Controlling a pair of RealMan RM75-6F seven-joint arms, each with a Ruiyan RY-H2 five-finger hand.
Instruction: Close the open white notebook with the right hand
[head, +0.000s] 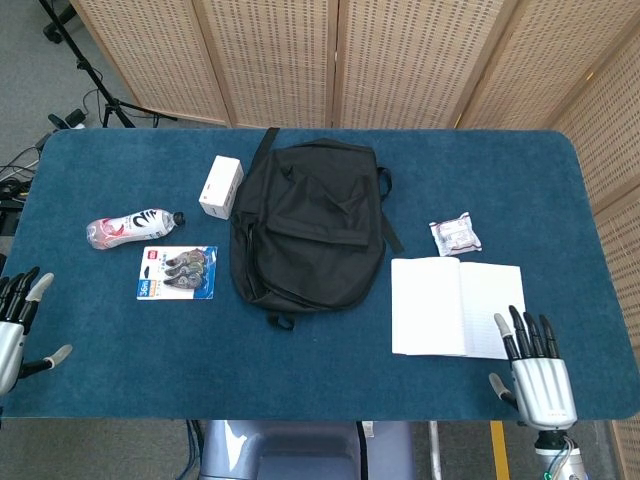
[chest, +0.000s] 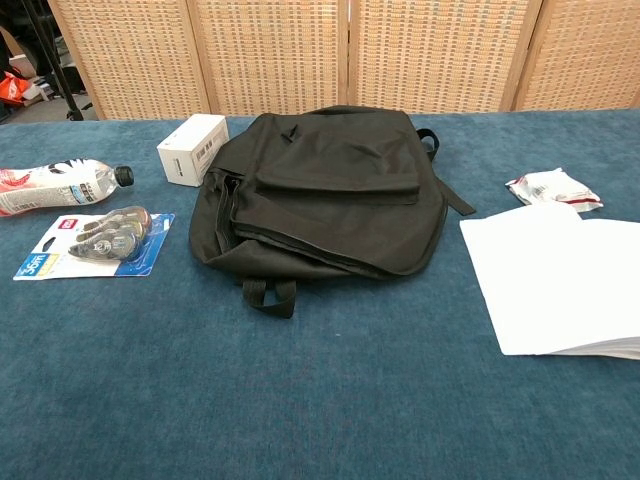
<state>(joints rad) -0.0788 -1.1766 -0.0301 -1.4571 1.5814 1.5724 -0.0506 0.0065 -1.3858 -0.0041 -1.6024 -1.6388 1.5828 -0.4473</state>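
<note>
The white notebook (head: 458, 306) lies open and flat on the blue table, right of the backpack; the chest view shows the notebook (chest: 560, 280) at its right edge. My right hand (head: 533, 378) hovers at the table's near edge, palm down, fingers spread and empty, its fingertips (head: 519, 327) over the notebook's near right corner. At the near left corner my left hand (head: 15, 330) is open and holds nothing. Neither hand appears in the chest view.
A black backpack (head: 307, 222) lies in the middle. Left of it are a white box (head: 220, 186), a plastic bottle (head: 133, 226) and a blister pack of correction tape (head: 177, 272). A small wrapped packet (head: 456, 233) sits just beyond the notebook.
</note>
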